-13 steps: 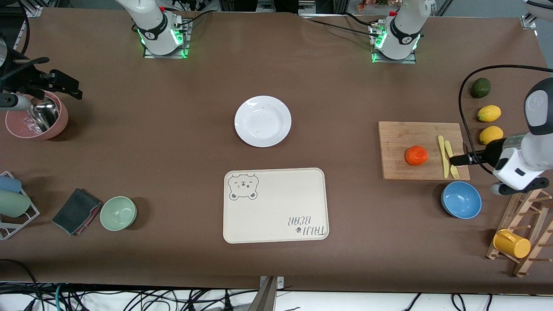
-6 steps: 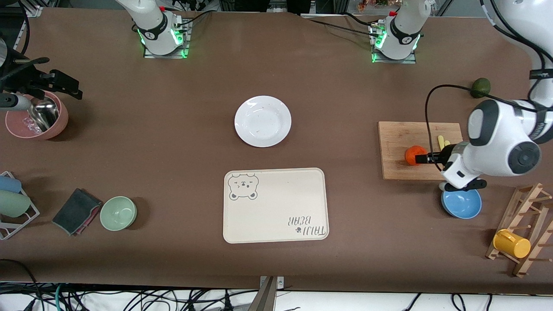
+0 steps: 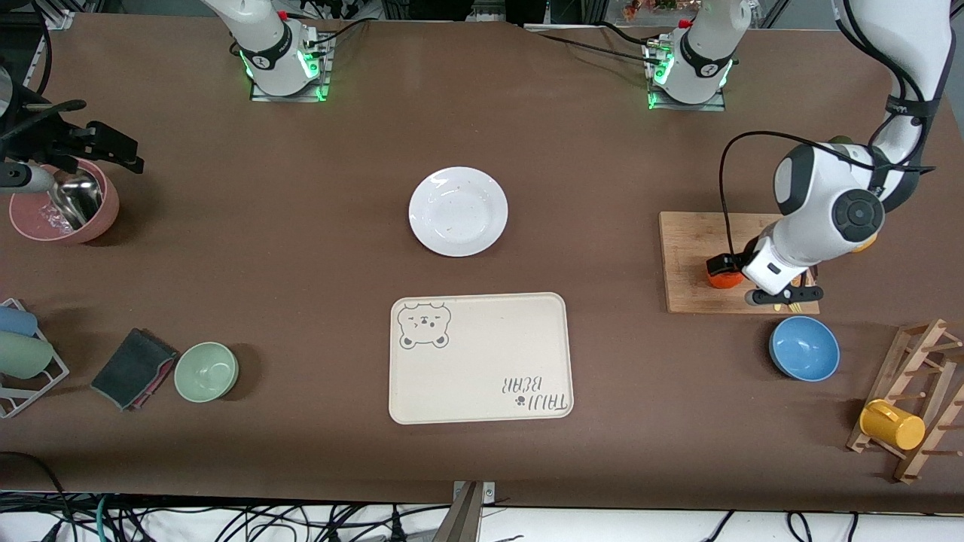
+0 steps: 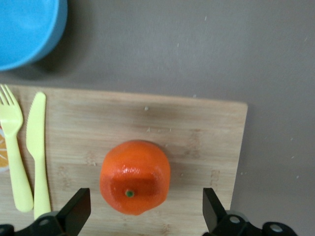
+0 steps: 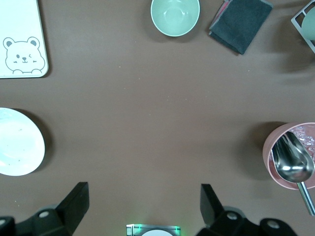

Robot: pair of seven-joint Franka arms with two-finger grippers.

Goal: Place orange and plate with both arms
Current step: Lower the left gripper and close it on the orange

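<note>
Both arms are white with rounded joints and black bands. The left arm (image 3: 828, 207) has a dark round cap on one joint and a black cable looping beside it. Both bases have green lights. The end effector fingers (image 4: 76, 211) are black.

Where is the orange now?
The orange lies on the wooden cutting board at the left arm's end of the table, beside the yellow knife, under the open left gripper.

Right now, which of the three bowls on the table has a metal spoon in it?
The pink bowl at the right arm's end of the table holds the metal spoon. The pale green bowl and the blue bowl hold none.
</note>
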